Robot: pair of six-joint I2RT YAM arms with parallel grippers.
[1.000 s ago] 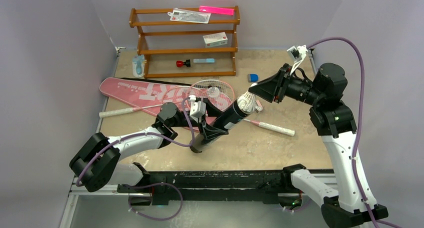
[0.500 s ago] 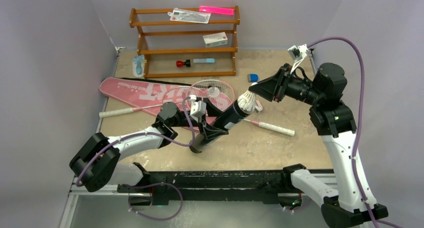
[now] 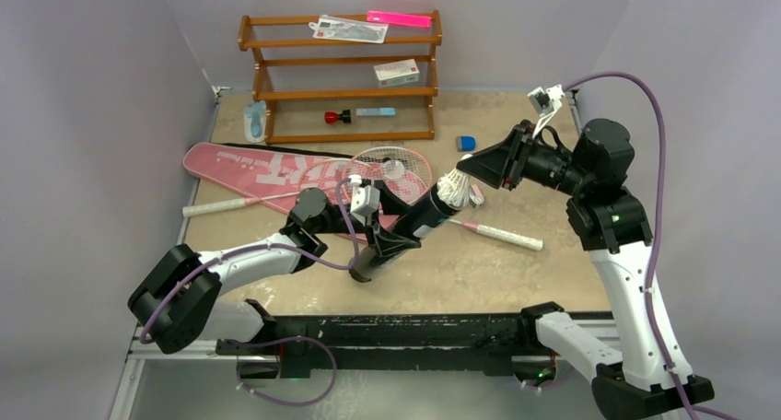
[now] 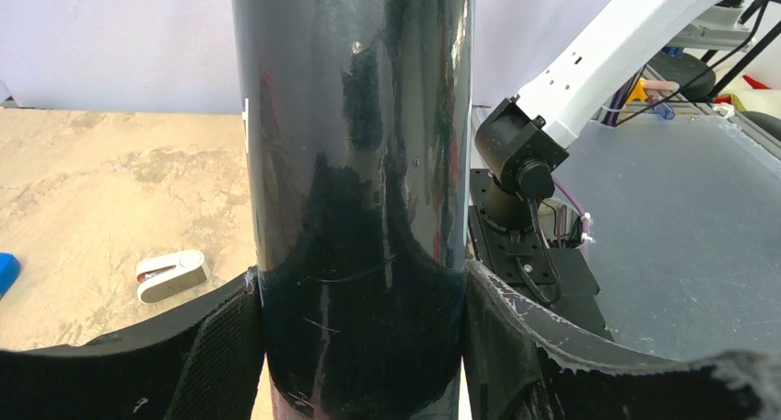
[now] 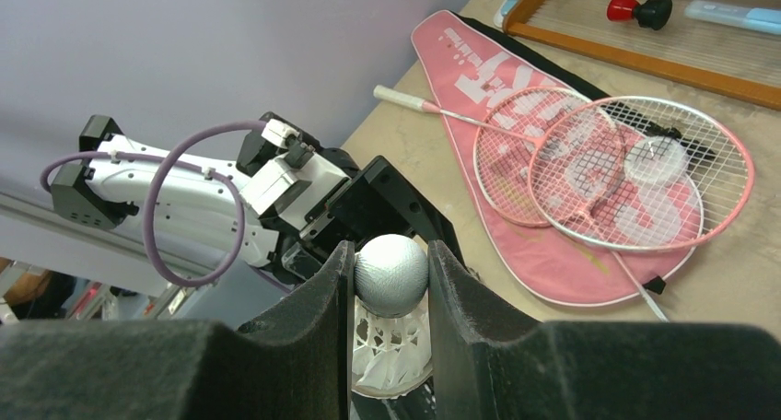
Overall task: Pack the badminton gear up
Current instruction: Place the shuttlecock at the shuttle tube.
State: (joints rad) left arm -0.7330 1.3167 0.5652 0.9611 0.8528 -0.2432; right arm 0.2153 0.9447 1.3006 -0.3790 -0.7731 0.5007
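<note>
Shuttlecock has slid slightly deeper into the tube mouth since a second ago. Loading step, I'd say: next is pushing it further in along the tube, then letting go. Right gripper pinches its cork, jaws narrow. Left gripper, jaws wide, clamps the tilted tube just ahead of it.

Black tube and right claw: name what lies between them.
A white feather shuttlecock, its cork pinched in the right claw, its feathers at the black tube's mouth. Clearest in the right wrist view.
</note>
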